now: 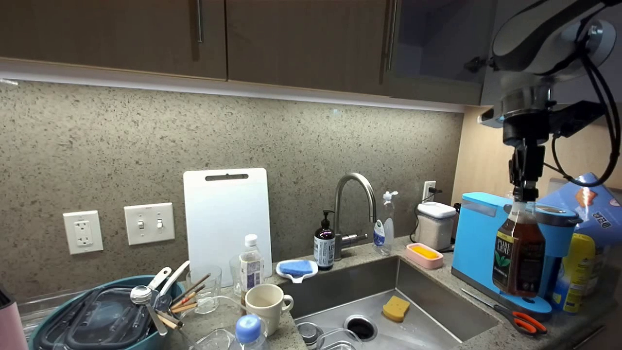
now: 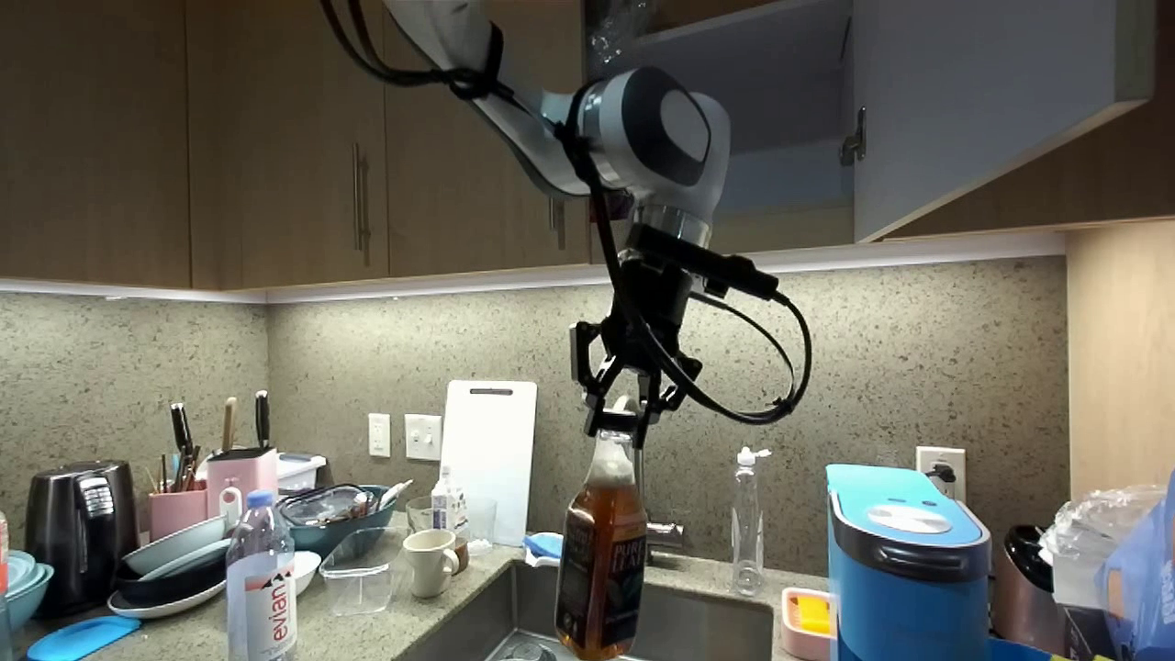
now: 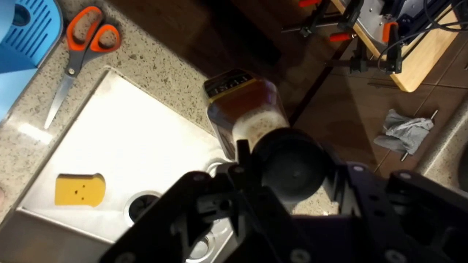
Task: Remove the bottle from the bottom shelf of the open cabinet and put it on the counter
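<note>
The bottle (image 1: 517, 265) is an amber-brown tea bottle with a dark label and a black cap. It hangs slightly tilted in the air, with my gripper (image 2: 617, 424) shut around its cap and top of the neck. From the wrist, the bottle (image 3: 252, 106) shows beyond the fingers, over the counter's (image 3: 164, 76) front strip beside the sink. An exterior view has it in front of the blue coffee machine, its base above the counter. The cabinet (image 2: 771, 138) stands open overhead. Its bottom shelf's top surface is hidden from these low views.
Orange-handled scissors (image 3: 84, 40) lie on the counter between the coffee machine (image 1: 481, 238) and the steel sink (image 3: 120, 120). A faucet (image 1: 338, 223) rises behind the sink, with a sponge (image 3: 80, 190) inside. The cabinet door (image 2: 991, 101) juts outward. Dishes and a clear bottle (image 2: 262, 588) crowd the far side.
</note>
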`<action>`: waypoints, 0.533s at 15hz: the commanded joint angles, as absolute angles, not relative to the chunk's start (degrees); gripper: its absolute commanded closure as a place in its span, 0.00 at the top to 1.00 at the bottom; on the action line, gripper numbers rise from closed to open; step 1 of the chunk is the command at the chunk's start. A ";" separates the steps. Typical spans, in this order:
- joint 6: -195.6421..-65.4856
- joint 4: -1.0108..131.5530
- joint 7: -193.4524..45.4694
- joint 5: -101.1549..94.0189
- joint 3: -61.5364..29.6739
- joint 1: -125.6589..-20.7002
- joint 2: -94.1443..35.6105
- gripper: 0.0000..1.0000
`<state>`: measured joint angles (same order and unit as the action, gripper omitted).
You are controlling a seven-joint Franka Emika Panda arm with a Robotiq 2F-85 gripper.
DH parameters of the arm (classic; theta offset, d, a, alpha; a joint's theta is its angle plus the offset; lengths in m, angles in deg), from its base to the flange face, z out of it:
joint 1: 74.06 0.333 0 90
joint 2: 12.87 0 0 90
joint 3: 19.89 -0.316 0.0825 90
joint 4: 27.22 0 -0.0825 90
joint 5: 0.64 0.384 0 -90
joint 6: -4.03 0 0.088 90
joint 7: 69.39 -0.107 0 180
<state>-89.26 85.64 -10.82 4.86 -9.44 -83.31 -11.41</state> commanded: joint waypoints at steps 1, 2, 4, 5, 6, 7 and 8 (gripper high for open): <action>-91.55 87.89 -14.36 0.38 -10.13 -83.09 -12.55 0.22; -90.48 86.99 -12.01 2.75 -9.91 -83.49 -12.99 0.47; -91.00 87.56 -12.62 1.88 -10.16 -83.55 -14.07 0.47; -91.01 87.56 -12.67 1.80 -10.20 -83.56 -14.27 0.47; -91.02 87.54 -12.68 1.78 -10.20 -83.56 -14.27 0.47; -91.02 87.51 -12.69 1.77 -10.20 -83.56 -14.25 0.47; -91.02 87.49 -12.69 1.77 -10.20 -83.55 -14.24 0.22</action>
